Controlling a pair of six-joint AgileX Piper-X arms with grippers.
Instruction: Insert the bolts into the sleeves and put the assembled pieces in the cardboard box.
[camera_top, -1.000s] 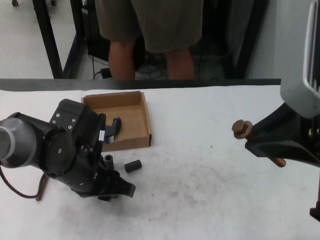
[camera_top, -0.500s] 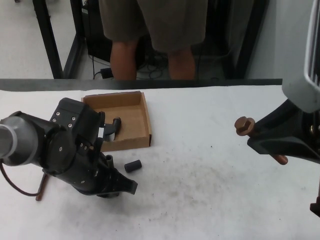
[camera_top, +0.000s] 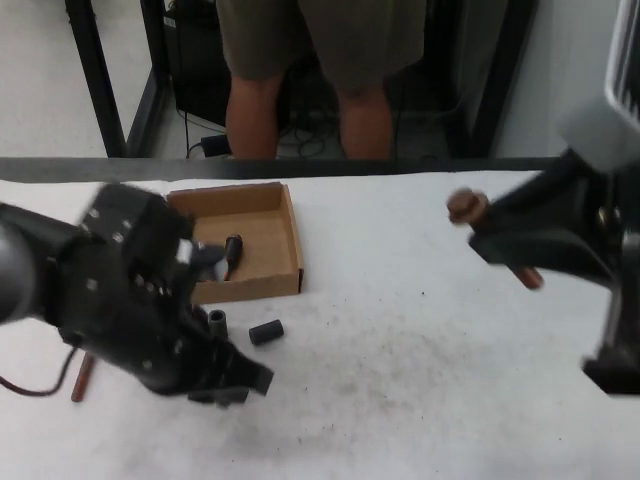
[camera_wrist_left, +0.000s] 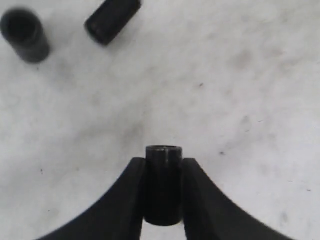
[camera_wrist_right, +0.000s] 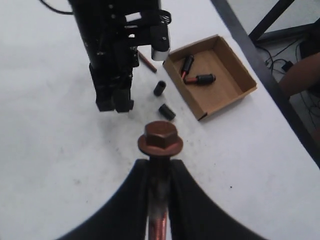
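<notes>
bolt leftward in r end effector

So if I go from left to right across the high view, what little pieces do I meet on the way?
loose copper bolt → standing sleeve → lying sleeve → second copper bolt, held up off the bench in the right gripper

left arm blurred | held bolt shank cut by edge | loose bolt partly behind left arm
</notes>
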